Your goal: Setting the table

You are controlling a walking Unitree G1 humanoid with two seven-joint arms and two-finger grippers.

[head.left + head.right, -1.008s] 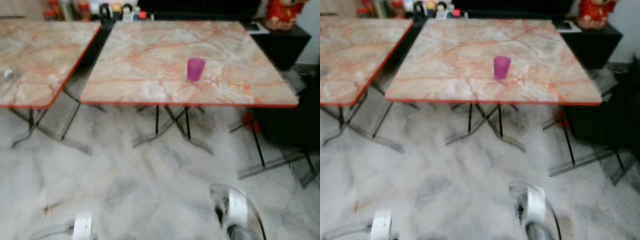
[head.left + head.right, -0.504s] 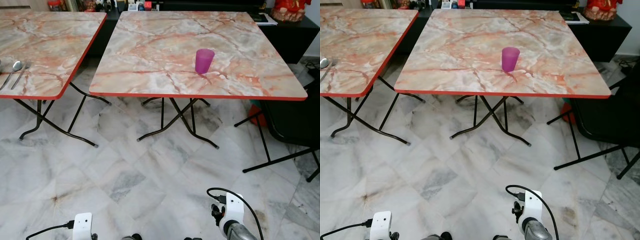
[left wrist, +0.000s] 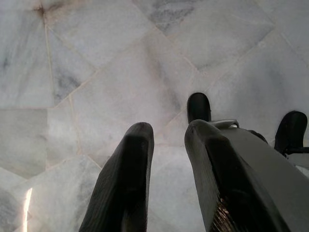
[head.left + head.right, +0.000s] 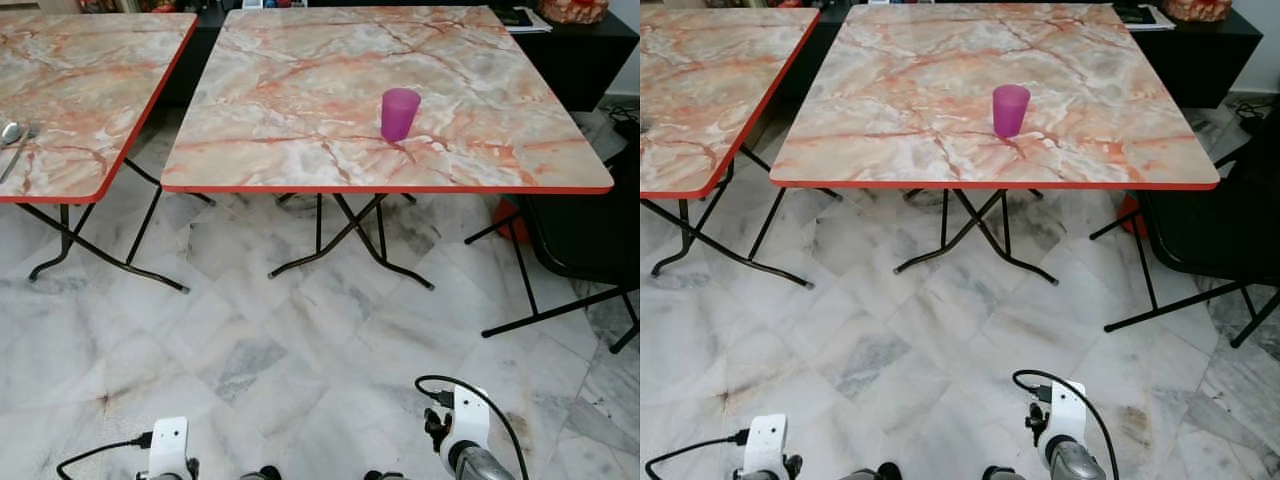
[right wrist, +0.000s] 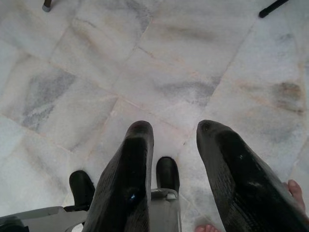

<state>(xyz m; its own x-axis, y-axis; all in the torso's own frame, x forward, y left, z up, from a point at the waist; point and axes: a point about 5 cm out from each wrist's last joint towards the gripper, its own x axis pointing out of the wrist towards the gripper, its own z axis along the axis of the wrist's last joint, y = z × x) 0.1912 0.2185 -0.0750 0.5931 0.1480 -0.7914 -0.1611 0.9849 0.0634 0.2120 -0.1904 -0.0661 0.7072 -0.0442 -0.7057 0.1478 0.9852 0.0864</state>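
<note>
Standing back from marble-top table (image 4: 300, 110) w/ just one purple cup (image 4: 399, 113) upright on it, toward near edge; spoon and fork (image 4: 14, 140) lying on neighbouring table (image 4: 90, 90) to robot's left. Both arms hanging idle over floor tiles (image 3: 96, 72): left gripper (image 3: 166, 140) and right gripper (image 5: 174, 140) each parted narrowly, holding nothing. Judged barely begun: cup placed, cutlery etc. not yet brought over.

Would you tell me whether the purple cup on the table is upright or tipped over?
Upright: the cup stands on its base on the table, its open mouth facing up.
</note>
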